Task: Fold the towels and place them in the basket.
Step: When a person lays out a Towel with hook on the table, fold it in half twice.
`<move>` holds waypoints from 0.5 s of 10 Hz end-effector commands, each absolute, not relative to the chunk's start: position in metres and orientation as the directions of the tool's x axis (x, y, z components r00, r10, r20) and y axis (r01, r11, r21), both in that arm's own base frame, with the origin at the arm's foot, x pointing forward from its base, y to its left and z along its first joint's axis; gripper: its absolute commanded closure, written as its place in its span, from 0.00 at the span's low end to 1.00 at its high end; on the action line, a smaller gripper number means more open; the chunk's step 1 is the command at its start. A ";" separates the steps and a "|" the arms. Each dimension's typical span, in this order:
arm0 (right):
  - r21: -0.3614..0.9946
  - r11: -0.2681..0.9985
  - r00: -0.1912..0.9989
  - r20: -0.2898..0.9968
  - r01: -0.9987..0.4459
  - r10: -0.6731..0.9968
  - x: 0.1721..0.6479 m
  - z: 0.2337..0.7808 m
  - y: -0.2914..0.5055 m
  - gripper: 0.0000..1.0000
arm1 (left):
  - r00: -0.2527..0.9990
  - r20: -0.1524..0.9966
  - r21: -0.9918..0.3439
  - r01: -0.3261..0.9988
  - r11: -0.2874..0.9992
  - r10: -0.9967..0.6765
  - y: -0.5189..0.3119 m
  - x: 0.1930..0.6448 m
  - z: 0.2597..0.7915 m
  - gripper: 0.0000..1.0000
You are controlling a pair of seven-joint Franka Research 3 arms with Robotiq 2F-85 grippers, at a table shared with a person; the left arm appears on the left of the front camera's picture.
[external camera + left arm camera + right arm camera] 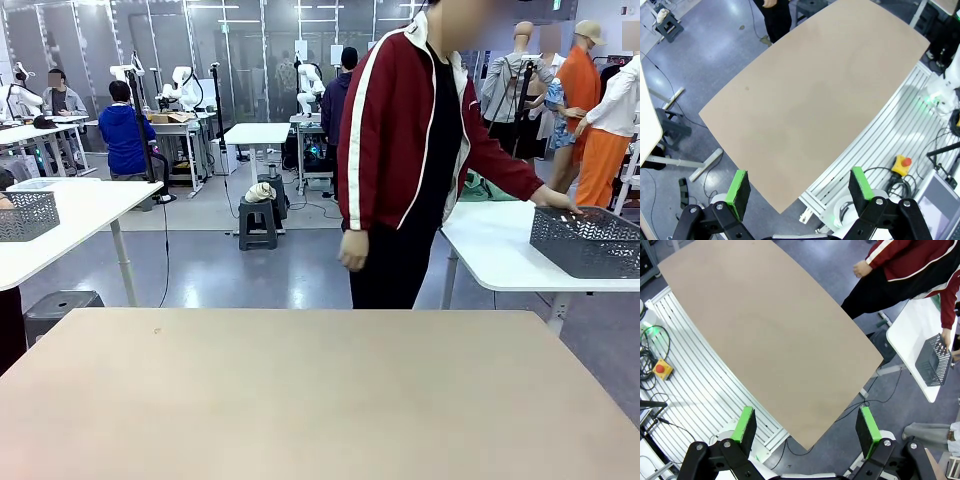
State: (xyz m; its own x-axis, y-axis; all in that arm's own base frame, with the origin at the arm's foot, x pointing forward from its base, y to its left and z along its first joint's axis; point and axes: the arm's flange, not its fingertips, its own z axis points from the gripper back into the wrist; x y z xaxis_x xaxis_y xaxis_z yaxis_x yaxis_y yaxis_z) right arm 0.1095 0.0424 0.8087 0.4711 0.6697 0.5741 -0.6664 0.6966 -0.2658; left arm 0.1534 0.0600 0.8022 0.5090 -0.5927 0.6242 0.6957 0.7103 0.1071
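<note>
So, left hand (799, 184) and right hand (806, 422) both gape wide over the beige tabletop (320, 400), gripping nothing. The basket (590, 240) sits on a white tabletop (490, 250) off right, a person (400, 150) touching its rim.

**Workshop interior.** A bare tan tabletop (320, 400) is shown in the foreground, bordered on the near side by a ribbed metal platform (900, 125). Beyond it, a glossy grey floor (250, 275) is seen, on which overhead light is reflected and a thin black cable (165, 250) is trailed. A white-topped table (75, 210) is placed at left, a second white table (495, 250) at right, and a smaller white table (257, 133) farther back at centre. A black step stool (258, 232) is set before the latter. The rear is closed by glazed partition panels (240, 50) in dark frames.
</note>
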 end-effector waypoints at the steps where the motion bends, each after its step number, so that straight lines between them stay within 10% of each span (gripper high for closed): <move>1: -0.269 0.695 0.464 0.579 -0.667 0.670 0.100 0.807 0.039 0.00 | 0.509 0.624 0.109 0.696 0.710 -0.593 0.059 0.152 0.804 0.00; 5: -0.269 0.695 0.464 0.579 -0.667 0.670 0.100 0.807 0.039 0.00 | 0.509 0.624 0.109 0.696 0.710 -0.593 0.059 0.152 0.804 0.00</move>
State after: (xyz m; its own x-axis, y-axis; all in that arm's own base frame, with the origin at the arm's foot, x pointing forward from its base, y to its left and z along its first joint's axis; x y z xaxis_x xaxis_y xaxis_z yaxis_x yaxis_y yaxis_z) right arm 0.1095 0.0424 0.8087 0.4711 0.6697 0.5741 -0.6664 0.6966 -0.2658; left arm 0.1534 0.0600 0.8022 0.5090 -0.5927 0.6242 0.6957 0.7103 0.1071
